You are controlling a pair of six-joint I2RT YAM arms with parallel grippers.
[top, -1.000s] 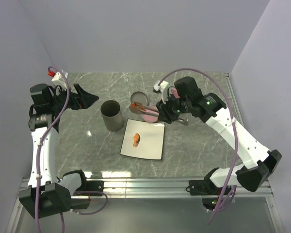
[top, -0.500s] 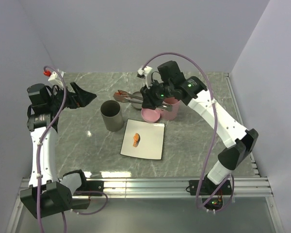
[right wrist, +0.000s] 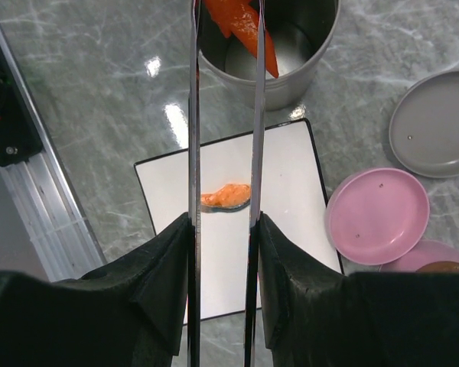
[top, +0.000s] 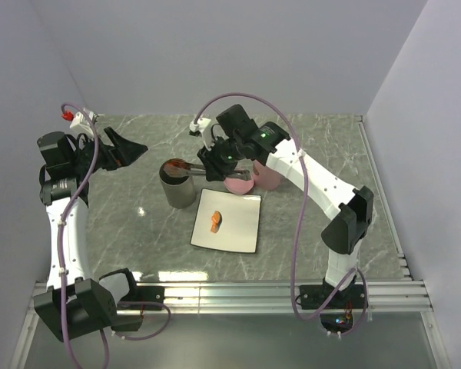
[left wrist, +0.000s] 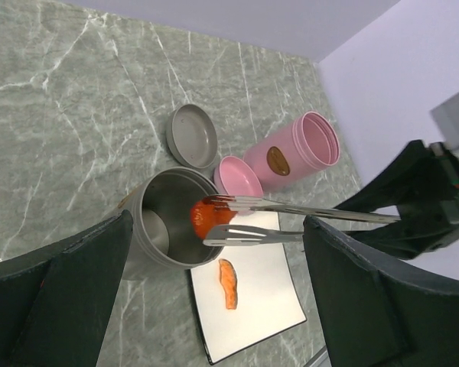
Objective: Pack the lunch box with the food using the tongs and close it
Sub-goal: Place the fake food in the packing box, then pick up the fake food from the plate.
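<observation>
- My left end effector (top: 132, 151) hangs over the table's left side, fingers spread wide and empty. The arm is raised upright, apparently to keep clear of the work.
- The grey canister (top: 177, 187) stands open just beside the white plate (top: 242, 231), ready to take food.
- The tongs (right wrist: 193, 115) hold an orange-red piece (left wrist: 206, 218) over the canister's mouth; a second orange piece (top: 215, 222) lies on the plate.
- My right end effector (right wrist: 222, 260) pinches the tongs' arms, its arm arched leftward from its base.

Silver tongs (left wrist: 321, 211) are pinching an orange-red piece (left wrist: 206, 218) above the open steel canister (left wrist: 157, 229); a second orange piece (left wrist: 228, 284) is lying on the plate (left wrist: 268, 306).
</observation>
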